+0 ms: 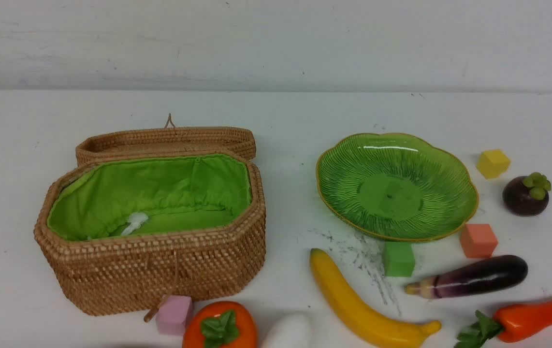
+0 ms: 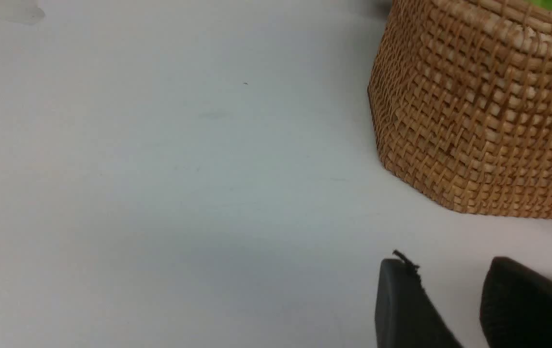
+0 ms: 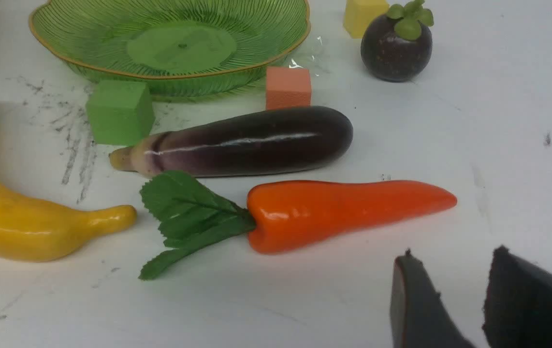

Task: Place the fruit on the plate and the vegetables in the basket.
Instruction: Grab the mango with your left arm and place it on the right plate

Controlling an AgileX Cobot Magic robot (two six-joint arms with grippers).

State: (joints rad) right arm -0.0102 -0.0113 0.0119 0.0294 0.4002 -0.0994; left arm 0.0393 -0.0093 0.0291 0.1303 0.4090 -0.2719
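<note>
The open rattan basket [image 1: 150,270] with green lining stands at the left, and the empty green plate [image 1: 353,174] is at the right. A persimmon [image 1: 220,328], a white vegetable [image 1: 288,333] and a banana [image 1: 353,299] lie along the front edge. The eggplant [image 1: 479,275] and the carrot [image 1: 532,316] lie front right, with the mangosteen [image 1: 525,195] right of the plate. My left gripper [image 2: 450,263] is open over bare table beside the basket wall [image 2: 479,121]. My right gripper [image 3: 454,256] is open and empty, just short of the carrot [image 3: 343,210] and the eggplant [image 3: 247,145]. Neither gripper shows in the front view.
The basket lid [image 1: 165,140] lies folded back behind it. Foam cubes sit among the toys: pink [image 1: 174,315] at the basket's front, green [image 1: 398,258] and orange [image 1: 478,240] by the plate's near rim, yellow [image 1: 492,163] beyond the mangosteen. Black scuff marks streak the table near the banana.
</note>
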